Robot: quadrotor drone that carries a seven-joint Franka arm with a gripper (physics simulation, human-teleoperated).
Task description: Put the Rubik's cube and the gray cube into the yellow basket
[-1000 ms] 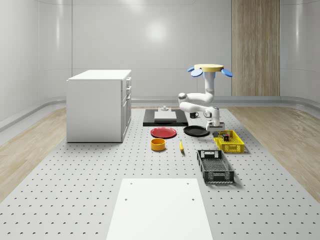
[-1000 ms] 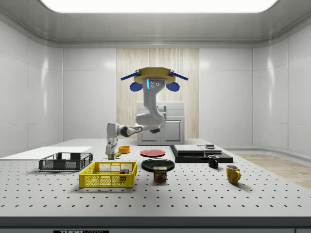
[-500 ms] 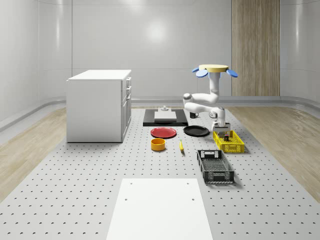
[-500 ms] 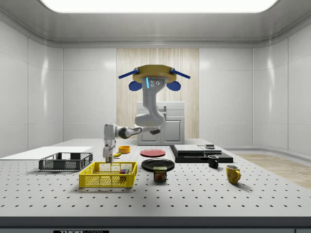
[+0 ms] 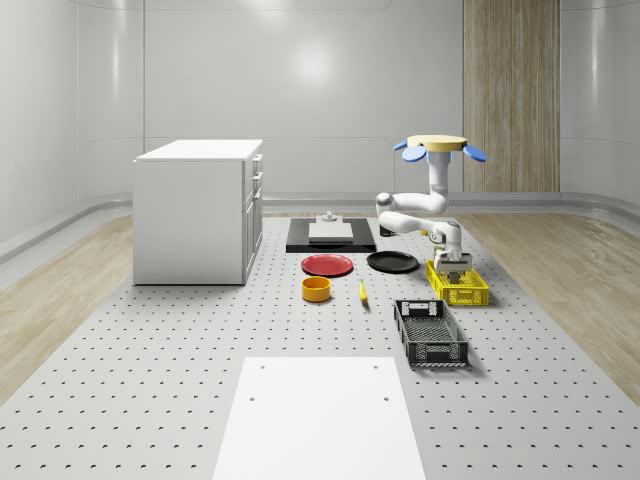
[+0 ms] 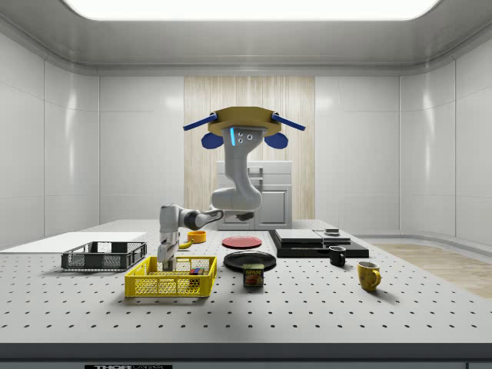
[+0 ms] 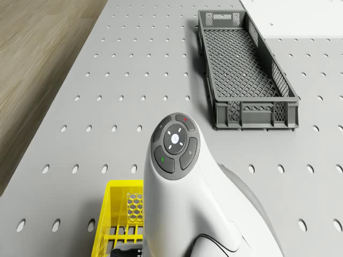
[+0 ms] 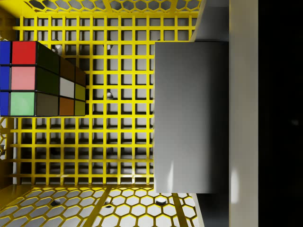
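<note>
Drone (image 5: 437,146) hovers, gray cube (image 8: 191,116) over yellow basket (image 5: 458,284)

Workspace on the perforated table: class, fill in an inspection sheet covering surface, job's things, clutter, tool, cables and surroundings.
Surface: grey perforated table with a white panel at the near end.
Job's things: Rubik's cube lies in the yellow basket; gray cube is low inside the basket, by the tool.
Clutter: dark crate, red plate, black plate, orange bowl, two mugs, a can.
Tool: tool reaches down into the basket; the drone hovers above the table.
Cables: nothing seen.
Surroundings: white cabinet, pale walls, wood floor.
</note>
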